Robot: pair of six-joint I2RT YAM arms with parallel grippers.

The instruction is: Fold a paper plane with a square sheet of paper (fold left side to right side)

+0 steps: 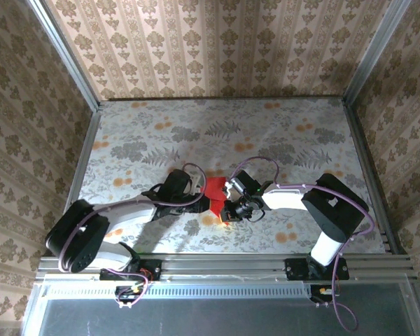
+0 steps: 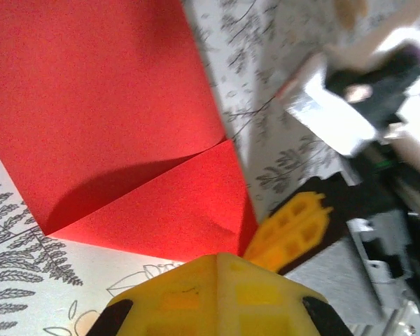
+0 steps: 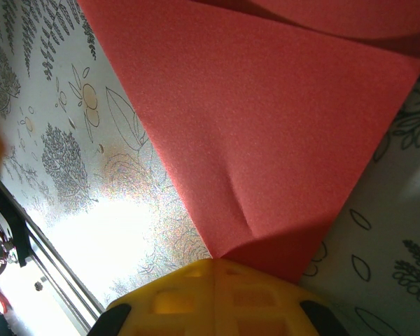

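Observation:
The square sheet of paper point(image 1: 213, 187) is bright red and lies on the table between the two arms. In the left wrist view the sheet point(image 2: 112, 105) has one corner folded over into a triangle. My left gripper point(image 1: 204, 204) is shut, its yellow tips point(image 2: 220, 255) resting at the near edge of that triangle. My right gripper point(image 1: 225, 210) is shut too. In the right wrist view a corner of the sheet point(image 3: 266, 119) runs into the seam of the right gripper point(image 3: 213, 261) and curls up slightly. One right finger point(image 2: 294, 227) touches the triangle's corner.
The table point(image 1: 266, 133) has a floral cover and is walled with patterned paper at the back and sides. A metal rail point(image 1: 224, 264) carrying both arm bases runs along the near edge. The rail also shows in the right wrist view point(image 3: 49, 269).

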